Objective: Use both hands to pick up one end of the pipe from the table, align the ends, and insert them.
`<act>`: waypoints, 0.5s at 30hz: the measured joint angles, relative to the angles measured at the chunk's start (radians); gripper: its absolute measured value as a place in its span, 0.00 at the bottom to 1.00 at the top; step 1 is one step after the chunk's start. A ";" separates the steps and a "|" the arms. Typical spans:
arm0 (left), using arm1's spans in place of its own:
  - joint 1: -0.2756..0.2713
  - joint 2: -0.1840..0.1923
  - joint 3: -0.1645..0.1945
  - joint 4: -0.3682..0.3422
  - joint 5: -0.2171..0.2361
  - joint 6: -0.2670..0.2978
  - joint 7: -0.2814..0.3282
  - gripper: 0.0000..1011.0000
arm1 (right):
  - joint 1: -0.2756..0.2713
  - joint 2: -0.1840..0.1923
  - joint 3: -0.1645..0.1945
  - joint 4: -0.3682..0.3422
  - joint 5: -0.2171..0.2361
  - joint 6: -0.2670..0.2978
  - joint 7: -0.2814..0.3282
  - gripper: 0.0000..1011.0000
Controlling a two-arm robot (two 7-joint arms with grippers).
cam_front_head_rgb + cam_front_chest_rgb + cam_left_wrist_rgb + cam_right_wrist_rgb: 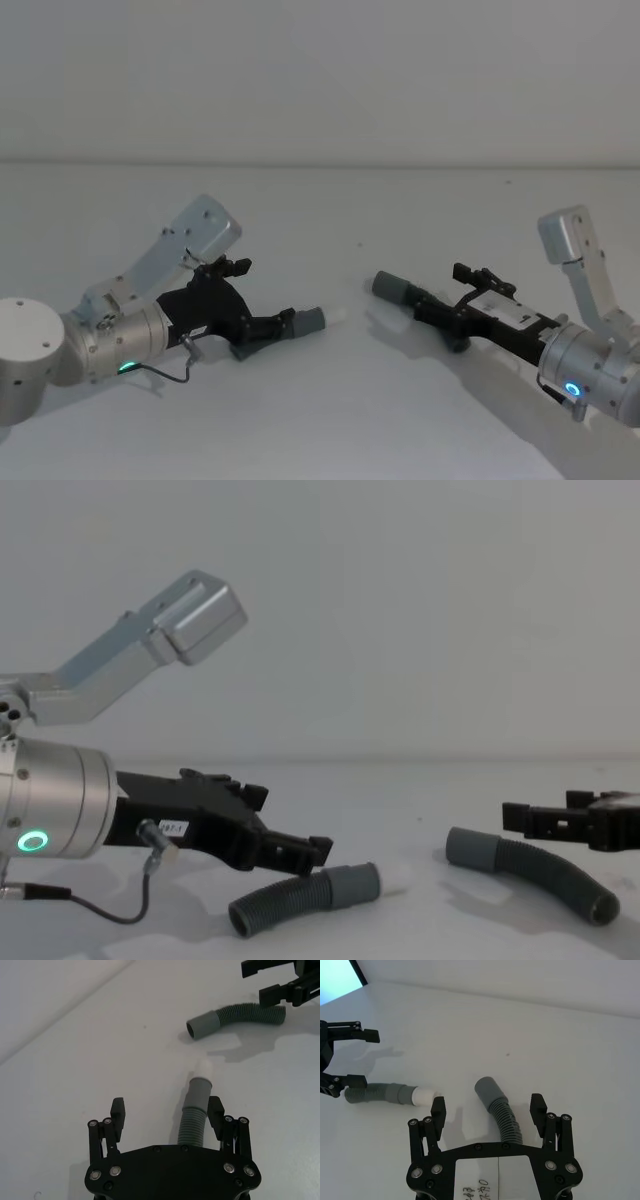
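Pretty sure this is a robotics lab or test cell, not a home or a shop. You've got a plain matte white bench (330, 430) running back to a bare pale wall (320, 70), like a staged test area. Two silver robot arms reach over it. The left arm (110, 330) has a green ring light (125, 367), and the right arm (600, 370) has a blue ring light (572, 389) and a printed label (510, 1175). Each ends in a black plastic hand, left hand (167, 1105) and right hand (487, 1102). The props look like test pieces too: a grey corrugated left hose (300, 898) and right hose (540, 870) lying on the bench.
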 joint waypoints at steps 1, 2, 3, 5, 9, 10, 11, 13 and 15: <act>-0.002 0.001 0.002 0.003 0.001 0.001 -0.006 0.99 | 0.004 0.001 -0.005 0.003 -0.001 0.004 0.001 0.99; -0.005 0.002 0.003 0.006 0.001 0.002 -0.010 0.99 | 0.006 0.002 -0.007 0.004 -0.002 0.006 0.001 0.99; -0.010 0.004 0.006 0.011 0.002 0.004 -0.020 0.99 | 0.009 0.003 -0.012 0.007 -0.003 0.011 0.001 0.99; -0.013 0.006 0.009 0.015 0.002 0.006 -0.030 0.99 | 0.012 0.004 -0.015 0.009 -0.003 0.015 0.001 0.99; -0.030 0.016 0.023 0.026 0.002 0.010 -0.070 0.99 | 0.019 0.007 -0.025 0.012 -0.005 0.027 0.000 0.99; -0.033 0.018 0.026 0.028 0.002 0.011 -0.077 0.99 | 0.020 0.007 -0.027 0.012 -0.005 0.029 -0.001 0.99; -0.036 0.019 0.028 0.029 0.002 0.011 -0.084 0.99 | 0.020 0.008 -0.028 0.012 -0.005 0.031 -0.001 0.99; -0.048 0.026 0.039 0.036 0.002 0.012 -0.109 0.99 | 0.022 0.009 -0.031 0.012 -0.006 0.036 -0.006 0.99; -0.052 0.028 0.043 0.037 0.002 0.012 -0.115 0.99 | 0.022 0.010 -0.033 0.012 -0.006 0.039 -0.010 0.99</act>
